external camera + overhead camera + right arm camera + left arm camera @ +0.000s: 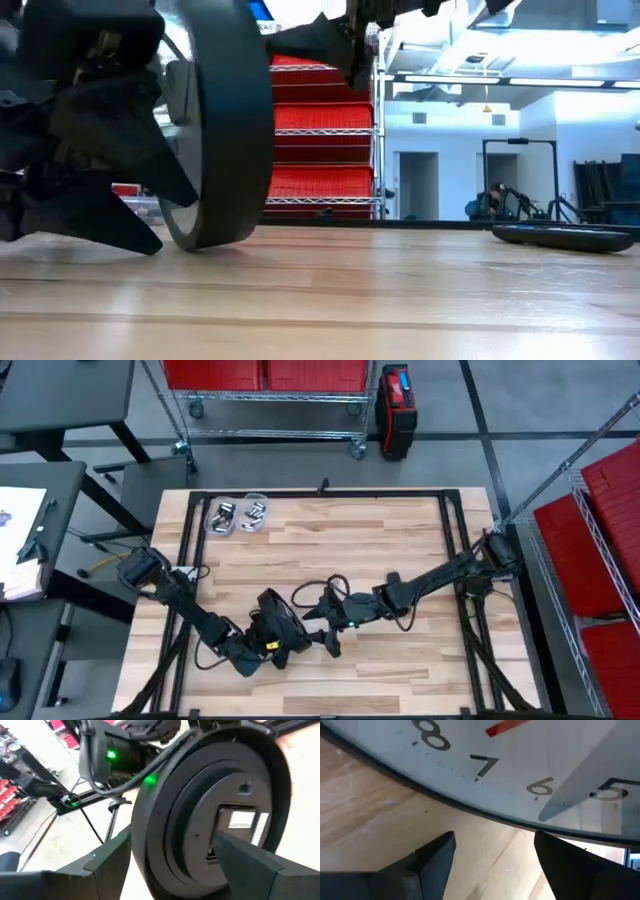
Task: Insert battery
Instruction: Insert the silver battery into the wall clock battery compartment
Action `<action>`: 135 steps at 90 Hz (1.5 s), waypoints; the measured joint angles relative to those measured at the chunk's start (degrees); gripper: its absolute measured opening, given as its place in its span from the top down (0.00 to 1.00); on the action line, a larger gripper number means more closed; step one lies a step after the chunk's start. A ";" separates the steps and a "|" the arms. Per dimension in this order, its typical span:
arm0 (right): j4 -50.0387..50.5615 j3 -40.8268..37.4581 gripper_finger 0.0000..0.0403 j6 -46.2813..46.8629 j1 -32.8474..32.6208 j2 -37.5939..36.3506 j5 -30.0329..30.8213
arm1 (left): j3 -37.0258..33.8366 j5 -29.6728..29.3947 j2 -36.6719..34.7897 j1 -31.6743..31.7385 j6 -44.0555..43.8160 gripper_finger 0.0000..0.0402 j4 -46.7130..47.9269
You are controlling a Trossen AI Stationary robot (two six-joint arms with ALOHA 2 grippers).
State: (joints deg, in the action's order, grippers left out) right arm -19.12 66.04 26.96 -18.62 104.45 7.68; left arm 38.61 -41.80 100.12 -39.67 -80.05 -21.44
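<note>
A round black wall clock (225,120) stands on its edge on the wooden table (400,530), its rim (212,240) down on the wood. My left gripper (495,840) is open, low at the clock's white face (530,755), under the numerals 7 and 6. My right gripper (172,847) is open on the other side, facing the clock's black back and its battery bay (240,820). In the high view both grippers (262,645) (320,625) close in on the clock (280,615). Batteries lie in two clear tubs (238,515) at the far left. My left gripper has one fingertip (542,840) right at the clock's rim (520,825) below the 6, coming in level from the table's left. In the low view the gripper stands against the face side. Whether it touches, I cannot tell.
A flat dark thing (565,237) lies on the table off to the right in the low view. Black frame rails (450,520) run along the table's sides. There is bare wood at the far middle and the near right.
</note>
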 joint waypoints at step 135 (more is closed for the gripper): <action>17.21 14.30 0.75 1.71 0.34 7.38 -3.28 | 1.15 0.99 -0.02 1.95 8.17 0.36 -6.95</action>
State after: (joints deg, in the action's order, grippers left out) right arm -1.91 80.34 28.67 -18.28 111.83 4.40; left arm 39.76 -40.81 100.09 -37.71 -71.88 -28.39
